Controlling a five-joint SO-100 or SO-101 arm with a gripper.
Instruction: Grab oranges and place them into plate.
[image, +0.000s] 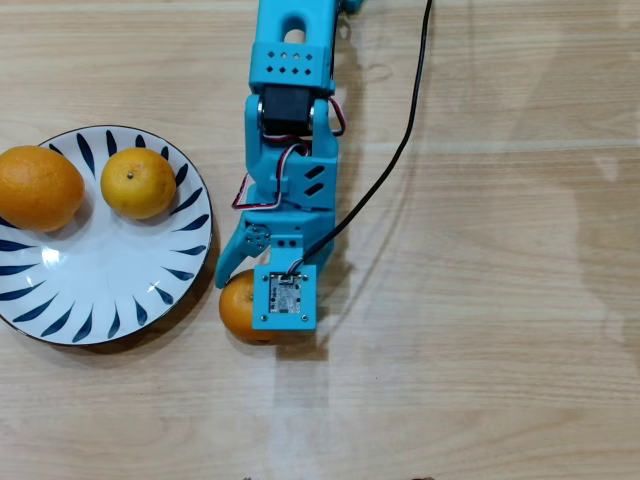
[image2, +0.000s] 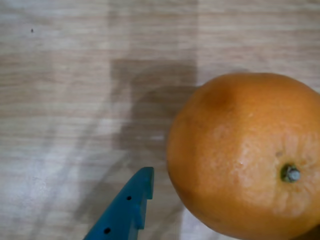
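On the table beside the plate: one orange (image: 236, 310) lay on the wood, just off the plate's right rim in the overhead view, partly covered by the arm's camera block.
Same orange, wrist view: it filled the lower right (image2: 240, 155), its green stem dot facing the camera, with bare wood grain and shadow to its left.
Oranges, counted: three in all, two on the plate and one on the table.
Plate: one round white plate (image: 100, 290) with dark blue leaf strokes around its rim, at the left of the overhead view.
Plate contents: a larger orange (image: 36, 187) at the upper left edge, cut by the picture's border, and a yellower orange (image: 138, 182) just to its right; the two sat close together.
Gripper: the blue gripper (image: 243, 285) hung over the table orange in the overhead view.
Gripper state: one blue finger (image2: 125, 207) showed in the wrist view, clear of the fruit on its left; the other finger was hidden, so I could not tell whether the jaws were apart or closed.
Overhead view only: plate, its two oranges, the blue arm (image: 290, 130) and a black cable (image: 400, 150).
Wrist view only: the stem dot and the gap between finger and fruit.
Surface: pale wooden table (image: 500, 300).
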